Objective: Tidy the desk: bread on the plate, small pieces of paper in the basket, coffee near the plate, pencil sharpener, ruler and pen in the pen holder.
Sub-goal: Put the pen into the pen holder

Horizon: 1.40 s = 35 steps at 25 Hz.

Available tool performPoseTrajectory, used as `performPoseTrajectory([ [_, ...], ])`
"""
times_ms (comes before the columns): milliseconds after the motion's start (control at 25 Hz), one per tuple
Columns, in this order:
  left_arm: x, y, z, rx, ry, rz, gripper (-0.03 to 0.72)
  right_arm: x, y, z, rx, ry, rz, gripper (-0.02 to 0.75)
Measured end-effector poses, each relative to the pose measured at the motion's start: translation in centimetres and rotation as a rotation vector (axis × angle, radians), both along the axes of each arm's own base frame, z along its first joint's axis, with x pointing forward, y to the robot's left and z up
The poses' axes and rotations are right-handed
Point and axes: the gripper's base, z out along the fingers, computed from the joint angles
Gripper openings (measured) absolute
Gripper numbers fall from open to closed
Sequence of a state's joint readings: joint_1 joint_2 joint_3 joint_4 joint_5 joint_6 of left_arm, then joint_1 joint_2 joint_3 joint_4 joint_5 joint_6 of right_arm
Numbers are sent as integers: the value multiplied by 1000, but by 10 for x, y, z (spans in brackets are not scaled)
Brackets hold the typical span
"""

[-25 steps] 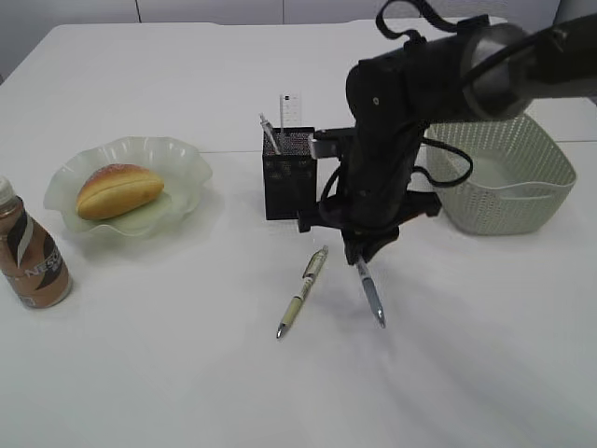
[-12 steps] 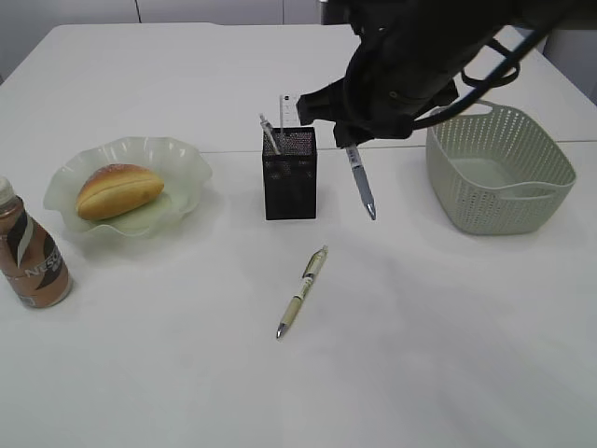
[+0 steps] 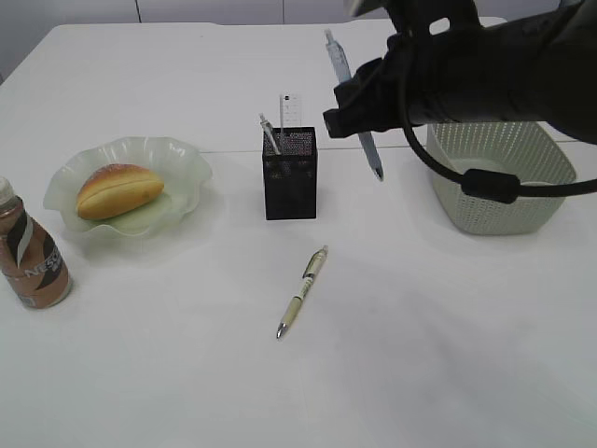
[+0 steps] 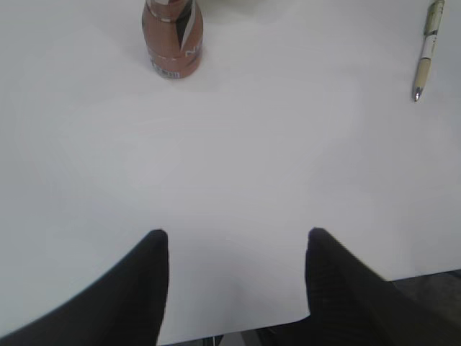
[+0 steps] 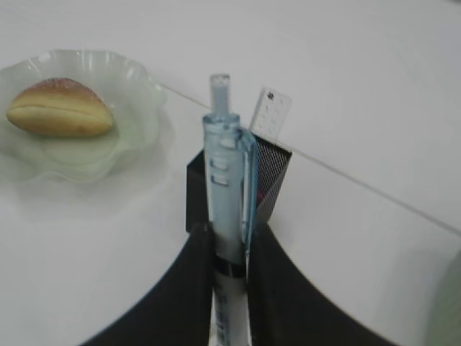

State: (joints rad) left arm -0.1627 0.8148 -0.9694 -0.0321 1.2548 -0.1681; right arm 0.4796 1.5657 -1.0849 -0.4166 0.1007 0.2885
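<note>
A plain office or lab test setup: a large white smooth worktop (image 3: 140, 392) with rounded far corners, pale blank wall panels (image 3: 205, 9) behind, and desk goods such as a black square metal-mesh pen holder (image 3: 290, 182) near centre

Along the top of the exterior view we see a pale grey panelled wall (image 3: 205, 9), split by thin dark vertical seams (image 3: 138, 9) (two that we can make out). In the left wrist view, a patch of dark grey floor (image 4: 439, 303) shows at the bottom right corner, blurred and featureless.
</note>
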Motion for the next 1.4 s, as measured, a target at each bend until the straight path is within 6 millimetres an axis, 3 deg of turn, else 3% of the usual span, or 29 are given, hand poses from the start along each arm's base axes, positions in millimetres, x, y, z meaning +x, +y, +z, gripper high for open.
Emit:
performPoseTrajectory([
  [200,-1,-5,0,-56,9,-14,433,8,9,5,60,-155,98,99],
  [520,-2,-9,1,-98,16,-24,433,39,13,-32,176,-188,114,99],
  [760,-2,-9,1,-103,17,-26,430,63,25,-47,286,-239,113,99],
  [1160,-2,-10,1,-118,19,-30,426,107,41,-40,348,-328,75,99],
  [1400,-2,-11,1,-127,21,-32,425,129,47,-53,326,-300,52,99],
])
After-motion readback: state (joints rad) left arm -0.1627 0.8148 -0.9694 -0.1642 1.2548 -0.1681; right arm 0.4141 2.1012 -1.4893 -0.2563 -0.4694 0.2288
